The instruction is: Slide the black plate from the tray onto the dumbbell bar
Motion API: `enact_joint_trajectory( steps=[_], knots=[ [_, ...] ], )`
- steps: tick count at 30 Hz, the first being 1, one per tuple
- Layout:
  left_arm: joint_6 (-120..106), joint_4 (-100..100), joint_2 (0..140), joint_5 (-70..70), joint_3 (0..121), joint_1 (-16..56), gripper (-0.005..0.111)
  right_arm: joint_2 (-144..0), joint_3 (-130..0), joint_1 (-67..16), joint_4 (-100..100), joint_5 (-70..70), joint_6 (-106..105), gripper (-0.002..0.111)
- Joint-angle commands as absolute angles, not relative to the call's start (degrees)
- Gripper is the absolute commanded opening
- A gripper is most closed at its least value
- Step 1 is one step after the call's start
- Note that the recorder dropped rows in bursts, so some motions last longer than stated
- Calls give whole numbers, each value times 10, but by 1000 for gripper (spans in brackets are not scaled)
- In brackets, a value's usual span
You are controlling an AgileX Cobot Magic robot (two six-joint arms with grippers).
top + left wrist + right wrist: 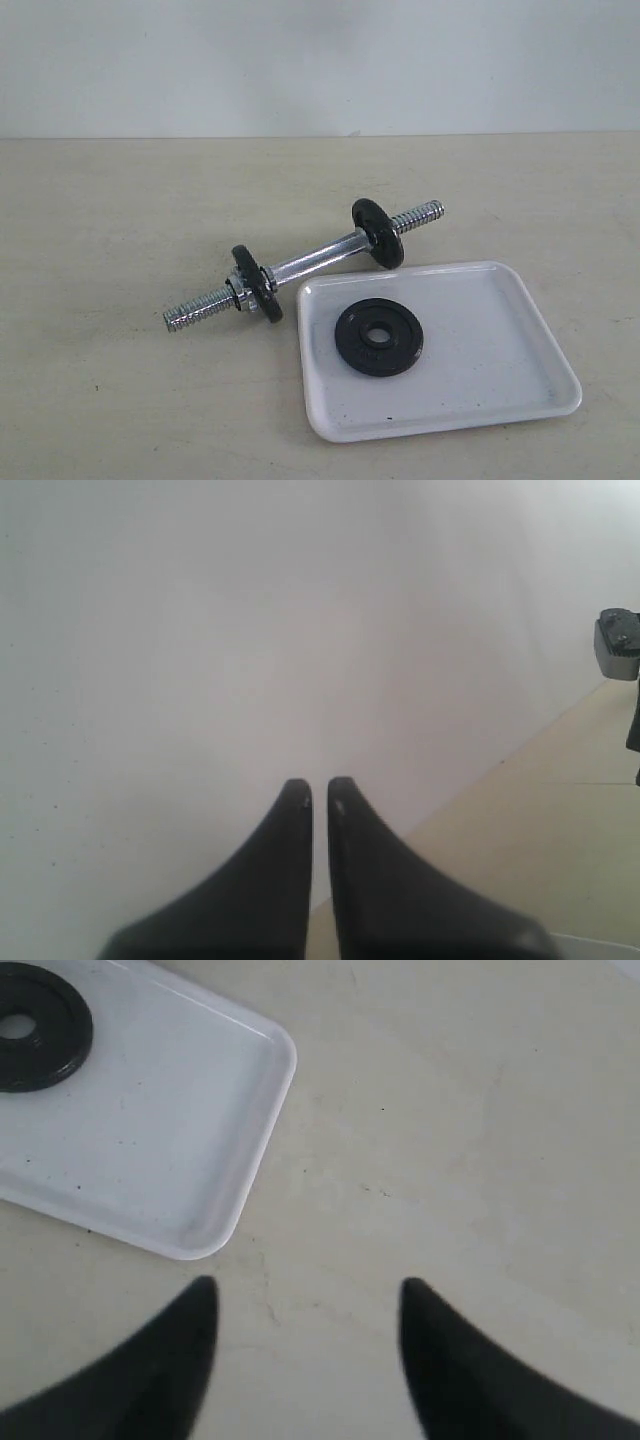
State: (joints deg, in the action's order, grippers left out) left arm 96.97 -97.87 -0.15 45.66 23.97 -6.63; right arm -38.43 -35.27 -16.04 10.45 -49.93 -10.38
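Note:
The black plate (379,336) lies flat in the white tray (500,385), toward its left side; the right wrist view catches it too (30,1028) in the tray (170,1150). Behind the tray the chrome dumbbell bar (310,262) lies slanted on the table, with a black disc (257,284) near its left threaded end and another (377,232) near its right one. Neither arm shows in the exterior view. My right gripper (308,1295) is open above bare table beside the tray's corner, nothing between its fingers. My left gripper (320,790) is shut and empty, facing a pale wall.
The beige table (120,220) stretches around the bar and tray, with a pale wall (320,60) behind it. A grey piece of equipment (620,650) pokes in at the edge of the left wrist view.

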Motion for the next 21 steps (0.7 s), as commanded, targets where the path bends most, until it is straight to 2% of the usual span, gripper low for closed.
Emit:
enact_joint_trajectory(
  steps=[1, 2, 11, 13, 17, 21],
  knots=[
    [982, -979, 0, 461, 241, -68, 4, -385, -356, -162, 108, -497, -80, 91],
    [983, -979, 0, 462, 241, -68, 4, -385, -356, -162, 108, -496, -77, 93],
    [998, -979, 0, 464, 241, -68, 4, -385, -356, -162, 106, -506, -4, 92],
    [998, -979, 0, 464, 241, -68, 4, -386, -356, -162, 106, -517, -4, 86],
    [998, -979, 0, 464, 241, -68, 4, -412, -356, -162, 102, -552, -5, 65],
    [1004, -979, 0, 466, 241, -68, 4, -458, -356, -162, 80, -571, -8, 67]
  ],
)
